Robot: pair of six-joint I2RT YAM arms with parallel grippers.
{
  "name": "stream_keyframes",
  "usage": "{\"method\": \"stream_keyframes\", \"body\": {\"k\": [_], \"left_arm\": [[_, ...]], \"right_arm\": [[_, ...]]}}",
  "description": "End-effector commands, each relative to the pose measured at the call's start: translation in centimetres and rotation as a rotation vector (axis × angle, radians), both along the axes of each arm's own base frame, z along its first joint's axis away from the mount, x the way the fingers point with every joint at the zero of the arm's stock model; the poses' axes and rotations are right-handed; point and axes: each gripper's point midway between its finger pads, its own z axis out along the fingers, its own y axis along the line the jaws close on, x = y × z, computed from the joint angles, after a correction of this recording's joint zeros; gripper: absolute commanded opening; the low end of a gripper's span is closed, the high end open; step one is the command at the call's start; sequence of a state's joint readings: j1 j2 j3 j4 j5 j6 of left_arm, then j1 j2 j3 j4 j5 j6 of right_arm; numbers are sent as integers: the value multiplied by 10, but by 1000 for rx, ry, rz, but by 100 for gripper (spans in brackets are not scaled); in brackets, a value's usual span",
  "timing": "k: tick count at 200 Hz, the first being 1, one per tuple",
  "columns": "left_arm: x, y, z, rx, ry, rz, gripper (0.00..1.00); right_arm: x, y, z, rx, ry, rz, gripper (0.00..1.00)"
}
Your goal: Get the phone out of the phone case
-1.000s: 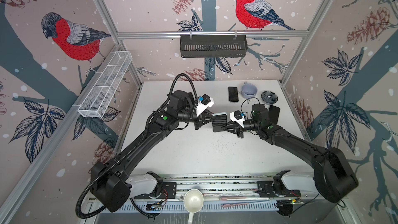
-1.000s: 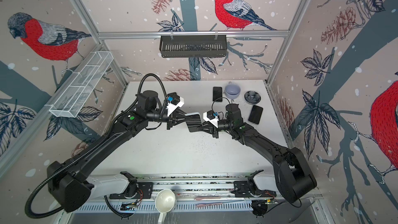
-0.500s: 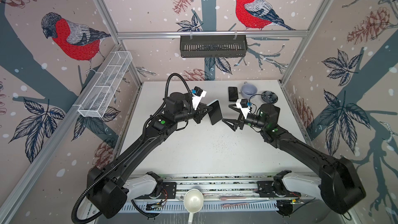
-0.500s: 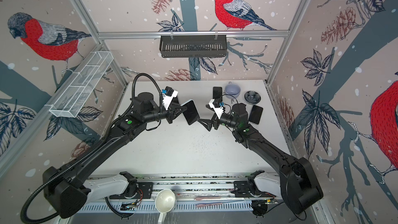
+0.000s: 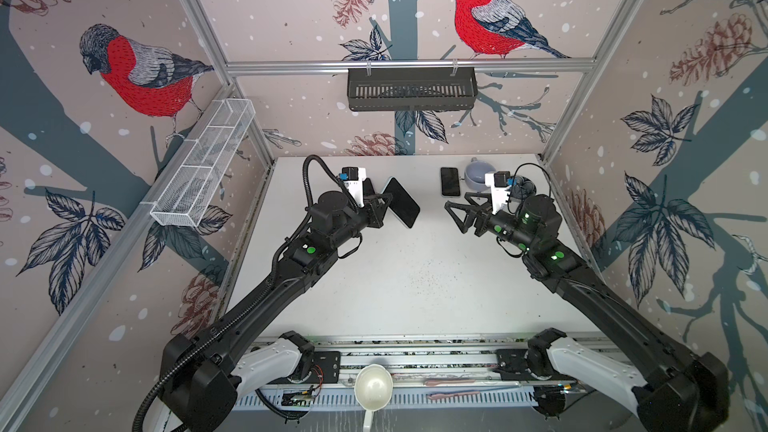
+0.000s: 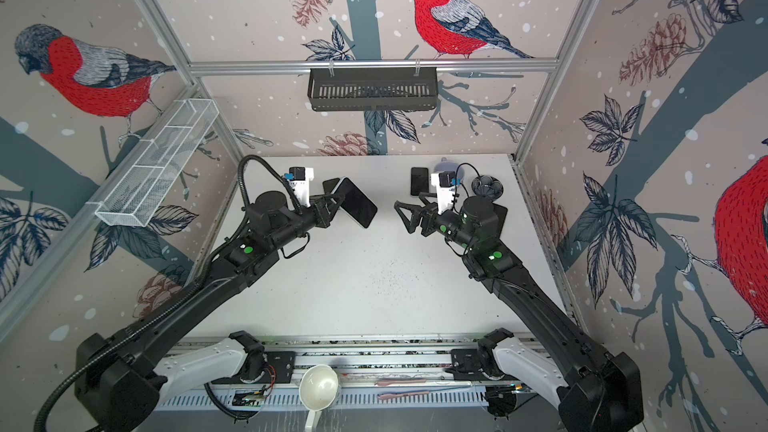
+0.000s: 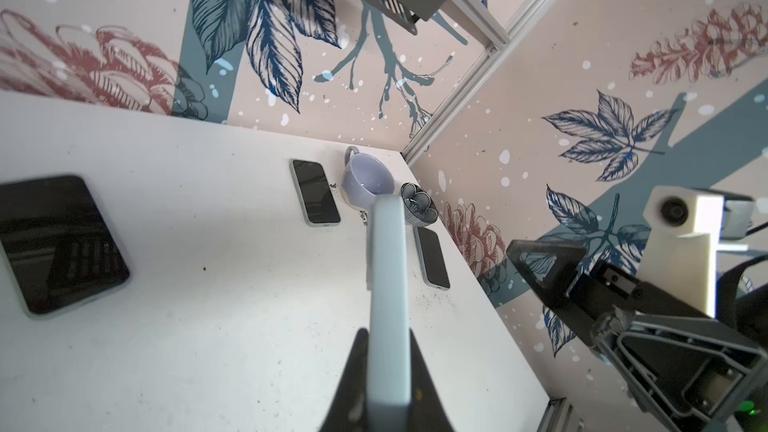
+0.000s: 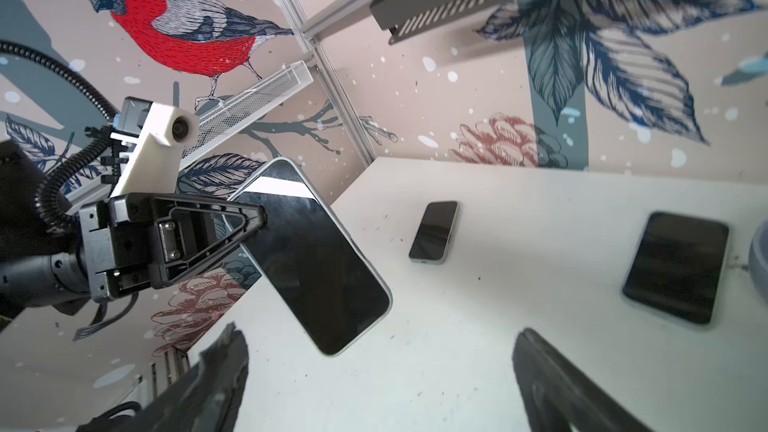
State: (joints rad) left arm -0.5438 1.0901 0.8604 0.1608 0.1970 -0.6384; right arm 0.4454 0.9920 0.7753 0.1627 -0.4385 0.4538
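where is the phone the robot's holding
In both top views the cased phone hangs above the table, left of centre, clamped in the left gripper, the open right gripper facing it, apart.

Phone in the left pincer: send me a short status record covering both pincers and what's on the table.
left pincer: shut on the phone's edge
phone: off the table, tilted, pale case apparently still on
right pincer: open, empty, apart from the phone
table: three other phones, mug, small bowl
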Motion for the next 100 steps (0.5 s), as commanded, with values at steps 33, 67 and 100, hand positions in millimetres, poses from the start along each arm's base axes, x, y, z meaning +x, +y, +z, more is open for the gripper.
{"method": "stream_keyframes", "body": {"k": [33,67,100], "left_arm": [[-5,20,36,-422,-7,86,0],[-14,25,20,-545,52,74,0],[-23,29,6,-657,93,52,0]], "right_arm": [[-26,-2,-37,92,196,5,100],[-42,-10,-41,170,191,5,100],[-48,-15,-49,174,206,-8,100]]}}
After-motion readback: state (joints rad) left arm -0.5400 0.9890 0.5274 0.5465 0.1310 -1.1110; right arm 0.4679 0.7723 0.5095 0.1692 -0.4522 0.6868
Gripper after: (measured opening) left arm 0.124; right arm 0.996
